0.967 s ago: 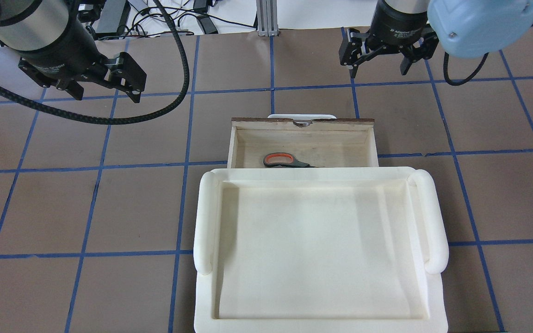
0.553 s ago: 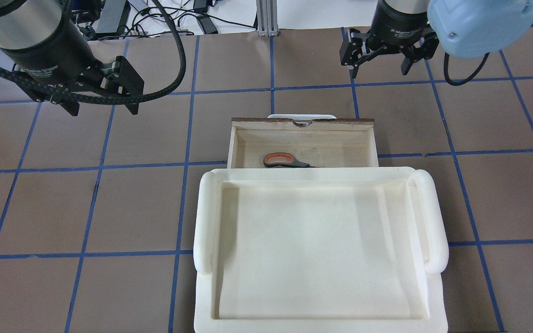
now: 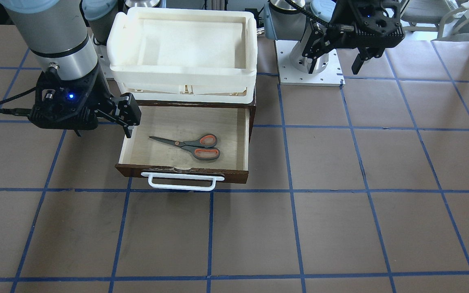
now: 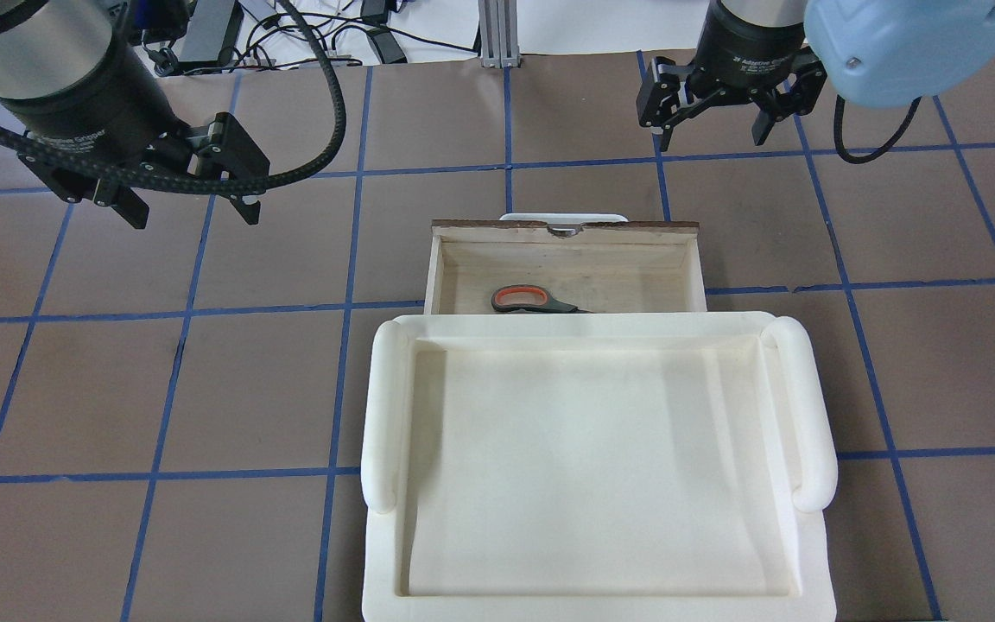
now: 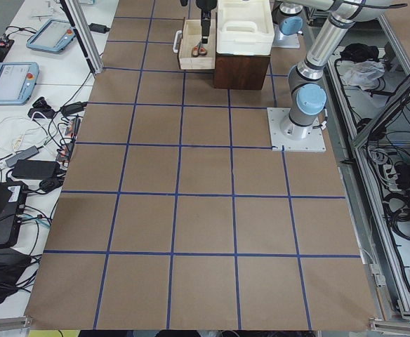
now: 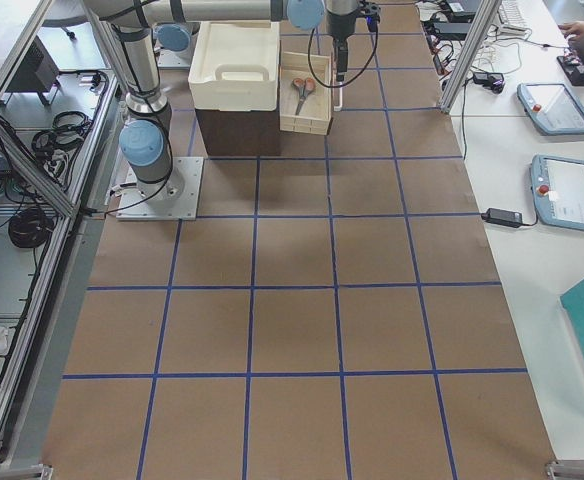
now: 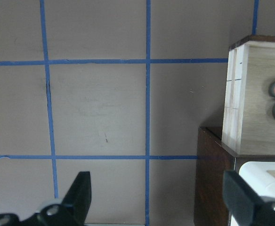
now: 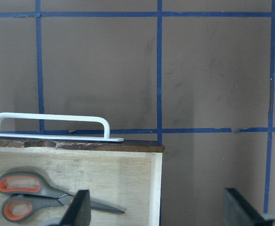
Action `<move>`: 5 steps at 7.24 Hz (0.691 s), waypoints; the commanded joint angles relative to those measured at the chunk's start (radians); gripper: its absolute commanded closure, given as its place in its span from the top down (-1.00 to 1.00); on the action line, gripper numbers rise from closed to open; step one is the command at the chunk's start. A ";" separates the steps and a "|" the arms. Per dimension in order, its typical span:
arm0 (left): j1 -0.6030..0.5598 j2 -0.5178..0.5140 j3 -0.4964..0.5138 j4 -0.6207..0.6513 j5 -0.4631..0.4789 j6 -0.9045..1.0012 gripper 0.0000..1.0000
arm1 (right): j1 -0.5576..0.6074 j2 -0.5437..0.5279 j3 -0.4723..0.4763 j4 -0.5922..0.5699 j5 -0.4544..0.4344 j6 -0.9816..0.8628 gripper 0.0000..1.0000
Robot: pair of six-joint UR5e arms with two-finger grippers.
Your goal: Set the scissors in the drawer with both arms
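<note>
The scissors point(image 3: 193, 146) lie flat inside the open drawer point(image 3: 169, 120), handles toward the robot's left; they also show in the overhead view point(image 4: 532, 301) and the right wrist view point(image 8: 34, 193). The drawer's white handle point(image 3: 181, 185) faces away from the robot. My left gripper point(image 4: 191, 212) is open and empty, high above the mat to the left of the drawer point(image 7: 260, 94). My right gripper point(image 4: 709, 130) is open and empty, above the mat just beyond the drawer's front right corner point(image 8: 154, 148).
A white plastic tray point(image 4: 381, 415) sits on top of the dark wood box point(image 7: 208, 179) behind the drawer. Cables and devices point(image 4: 204, 34) lie past the table's far edge. The left arm's base plate point(image 3: 310, 77) is bolted beside the box.
My left gripper has moved back toward me and turned so that its fingers point down at the mat. My right gripper has barely shifted. The scissors and drawer have not moved.
</note>
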 commanded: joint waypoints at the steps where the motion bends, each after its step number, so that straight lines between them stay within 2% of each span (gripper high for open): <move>1: 0.000 0.002 -0.006 0.002 -0.001 0.004 1.00 | 0.000 -0.016 0.000 0.026 0.004 0.000 1.00; 5: -0.001 0.007 -0.015 0.003 0.001 0.004 1.00 | 0.000 -0.024 -0.002 0.031 0.005 0.000 1.00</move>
